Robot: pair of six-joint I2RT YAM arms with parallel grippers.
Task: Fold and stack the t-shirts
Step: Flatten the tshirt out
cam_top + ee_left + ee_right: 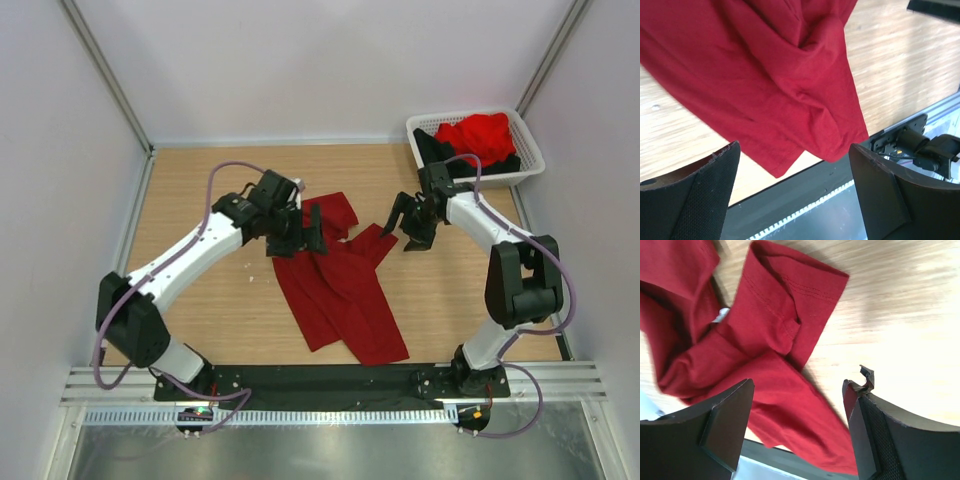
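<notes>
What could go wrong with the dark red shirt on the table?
1. The dark red shirt lies twisted and bunched. The left gripper and the right gripper are both open above it. A pinch might catch several layers, and then the fold could come out crooked.
2. Its near corner lies close to the front edge of the table, so a tug toward the arms might drag it off the wood.

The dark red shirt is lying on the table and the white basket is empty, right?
No. The dark red shirt is on the table, but the white basket isn't empty: the top view shows a bright red shirt and a black shirt inside.
</notes>
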